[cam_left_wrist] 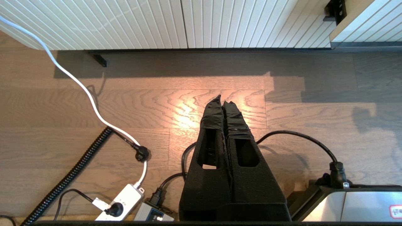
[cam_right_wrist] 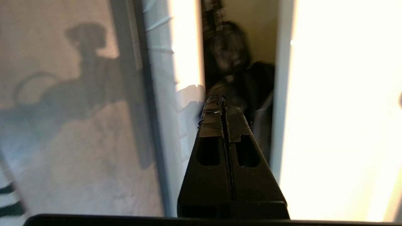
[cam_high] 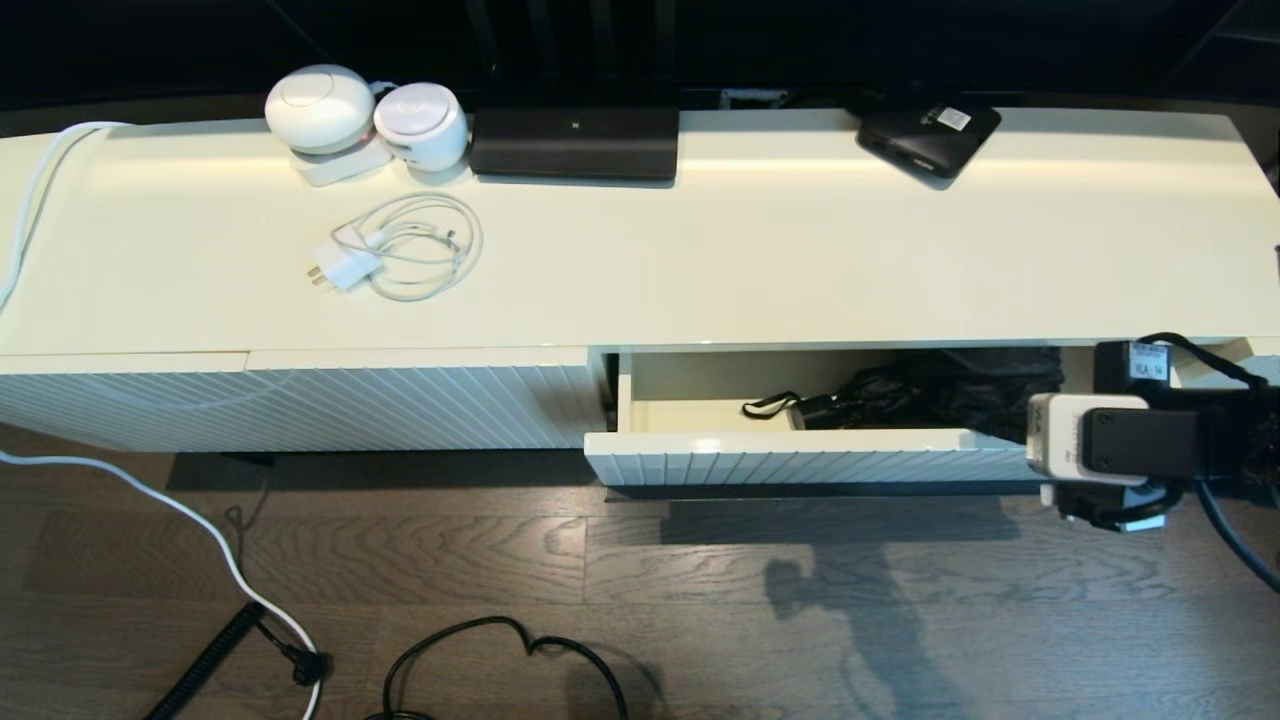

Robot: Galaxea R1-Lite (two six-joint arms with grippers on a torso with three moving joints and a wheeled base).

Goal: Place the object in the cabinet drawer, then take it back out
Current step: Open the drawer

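Observation:
The cabinet drawer [cam_high: 800,458] stands partly pulled out of the cream cabinet, its ribbed front facing the floor side. Inside it lies the black folding umbrella [cam_high: 940,392], with the bunched fabric toward the right and the short handle [cam_high: 815,410] and wrist loop [cam_high: 765,405] pointing left. My right arm's wrist [cam_high: 1100,445] hovers at the drawer's right end. In the right wrist view my right gripper [cam_right_wrist: 222,99] is shut and empty, its tips above the drawer's front edge [cam_right_wrist: 185,62] just short of the umbrella [cam_right_wrist: 230,59]. My left gripper [cam_left_wrist: 222,99] hangs shut over the wooden floor, holding nothing.
On the cabinet top [cam_high: 760,260] lie a white charger with coiled cable [cam_high: 400,250], two white round devices [cam_high: 320,105], a flat black unit [cam_high: 575,140] and a black box with a sticker [cam_high: 928,135]. A diagonally ribbed panel [cam_high: 300,405] sits left of the drawer. Cables [cam_high: 220,560] and a power strip [cam_left_wrist: 122,202] lie on the floor.

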